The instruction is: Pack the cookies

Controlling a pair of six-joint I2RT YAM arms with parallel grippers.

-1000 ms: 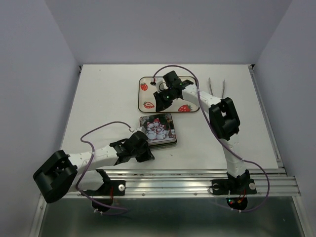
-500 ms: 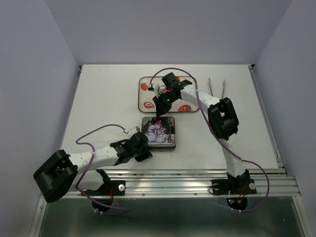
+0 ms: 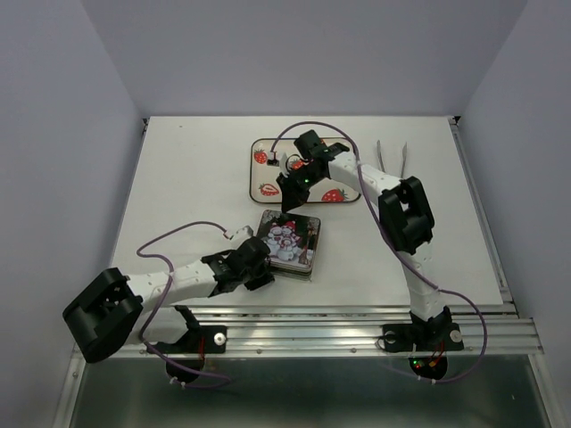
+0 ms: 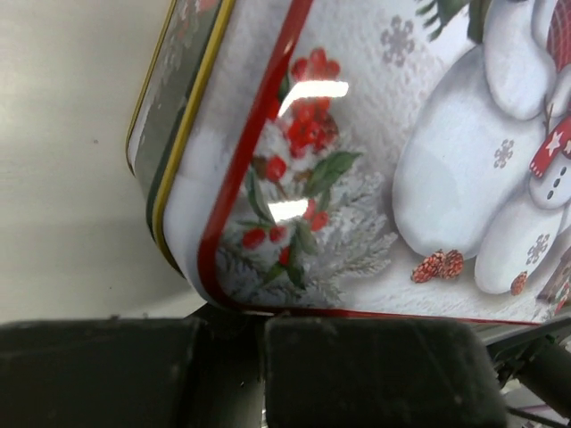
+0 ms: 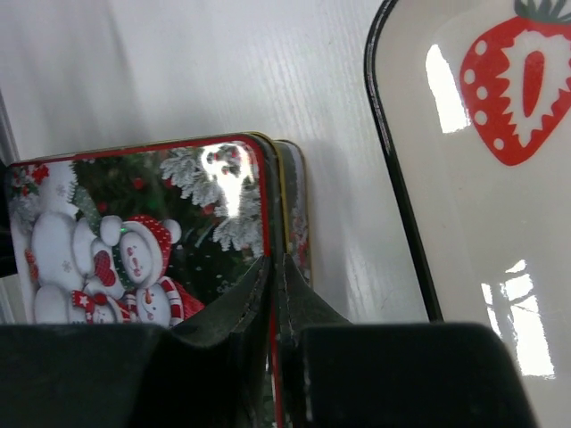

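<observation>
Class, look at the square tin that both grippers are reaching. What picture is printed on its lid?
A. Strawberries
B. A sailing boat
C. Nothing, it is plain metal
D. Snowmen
D: the tin lid shows white snowmen in red scarves among frosted fir sprigs and red berries. The strawberries are printed on the tray beside it, not on the lid.

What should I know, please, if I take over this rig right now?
Right gripper: shut on the far edge of the tin lid.
Left gripper: at the near left corner of the tin; whether it grips cannot be told.
The tin lies in front of the strawberry tray, lid not yet off.
No cookies visible in any view.
Left to do: open the tin, find the cookies, pack them.
</observation>
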